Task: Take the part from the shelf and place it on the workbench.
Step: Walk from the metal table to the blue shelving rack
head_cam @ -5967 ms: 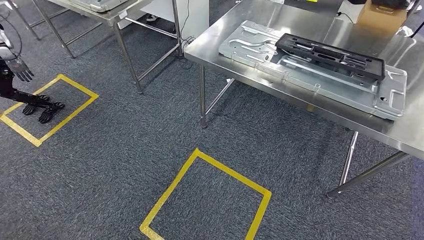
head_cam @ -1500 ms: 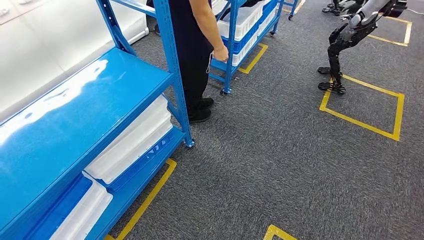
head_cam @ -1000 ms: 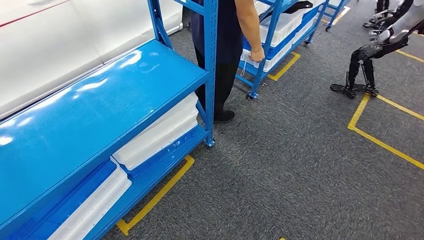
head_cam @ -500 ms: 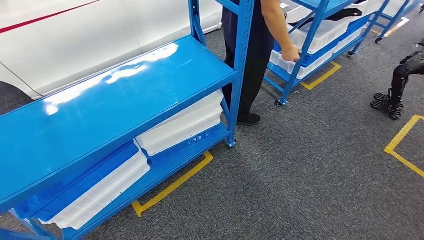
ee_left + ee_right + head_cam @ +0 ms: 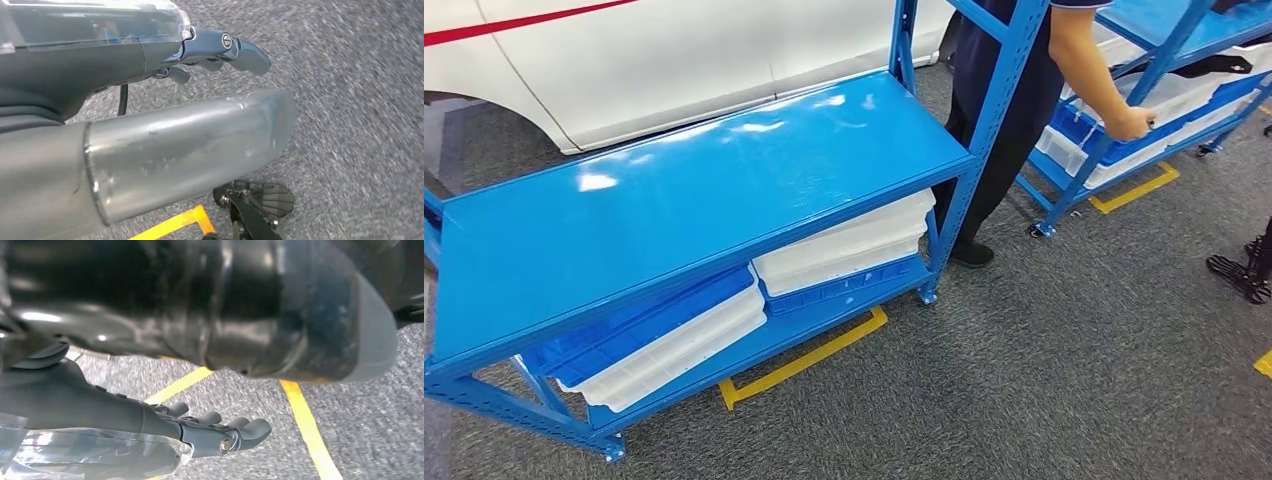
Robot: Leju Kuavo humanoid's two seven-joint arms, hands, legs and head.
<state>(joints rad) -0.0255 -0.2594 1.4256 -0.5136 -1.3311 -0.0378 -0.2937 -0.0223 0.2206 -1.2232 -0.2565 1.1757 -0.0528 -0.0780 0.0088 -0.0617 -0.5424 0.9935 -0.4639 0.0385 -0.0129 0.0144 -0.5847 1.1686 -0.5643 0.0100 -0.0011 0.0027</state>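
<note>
A blue shelf rack [image 5: 704, 190] stands in front of me in the head view, its upper board bare and glossy. On its lower board lie flat white and blue trays [image 5: 844, 245], with another stack [image 5: 654, 340] further left. A dark flat strip [image 5: 1224, 65] lies on white bins in the neighbouring rack at the right; I cannot tell whether it is the part. My left hand [image 5: 220, 50] hangs over the grey carpet with its fingers stretched out and nothing in it. My right hand [image 5: 215, 432] hangs the same way, empty, above yellow floor tape.
A person [image 5: 1014, 90] in dark clothes stands between the two racks, one hand [image 5: 1129, 122] on the neighbouring blue rack [image 5: 1164, 60]. A white car body [image 5: 674, 50] is behind the shelf. Yellow tape [image 5: 804, 360] marks the carpet. Another robot's foot [image 5: 1239, 275] shows at the right.
The camera has turned away from the steel workbench to the blue shelf and keeps swinging, so shelf and person slide rightward in the picture. Both hands stay hanging and empty.
</note>
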